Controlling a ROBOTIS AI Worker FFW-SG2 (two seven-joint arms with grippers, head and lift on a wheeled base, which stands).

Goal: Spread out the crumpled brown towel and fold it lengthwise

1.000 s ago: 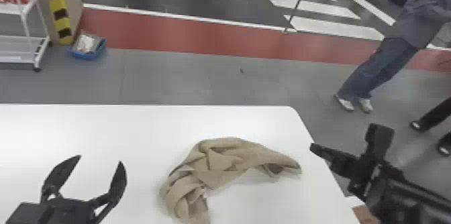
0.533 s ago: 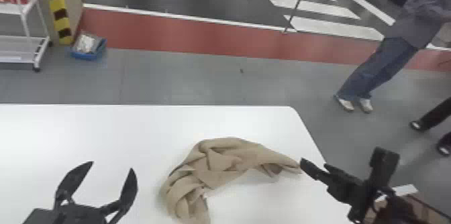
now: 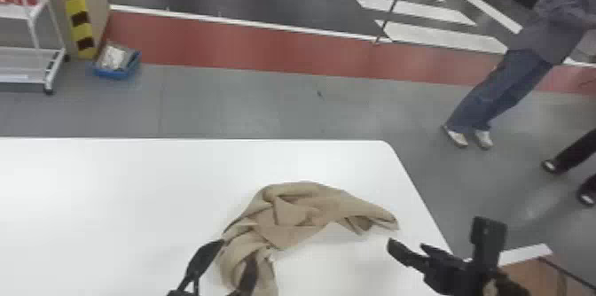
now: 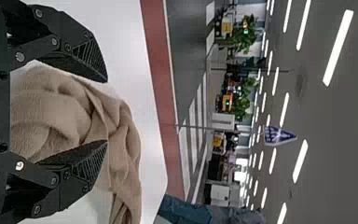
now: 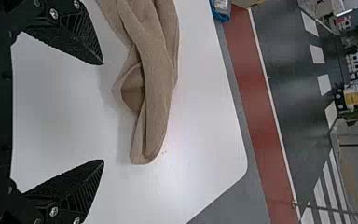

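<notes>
In the head view, the brown towel (image 3: pixel 301 220) lies crumpled on the white table (image 3: pixel 111 211), near its right edge. It bends in an arch: one end trails toward the near side, the other tapers to a narrow tip on the right. Folds are bunched across its middle. The left gripper (image 3: pixel 237 251) is at the towel's near end, one finger over the towel and one by its outer edge. The right gripper (image 3: pixel 439 232) is near the narrow tip, apart from it. Past the table, a blue bin (image 3: pixel 116 71) sits on the gray floor (image 3: pixel 266 104) beside a white rack (image 3: pixel 31 62).

In the left wrist view, the fingers stand apart with thick folds of towel showing between and beyond them; whether they touch the cloth cannot be told. A triangular sign (image 4: pixel 279 135) hangs under the ceiling lights (image 4: pixel 338 46).

In the right wrist view, the fingers are spread wide with bare tabletop between them. The towel's narrow end lies just beyond the fingertips, its layers doubled over, with a small flap sticking out along one side.
</notes>
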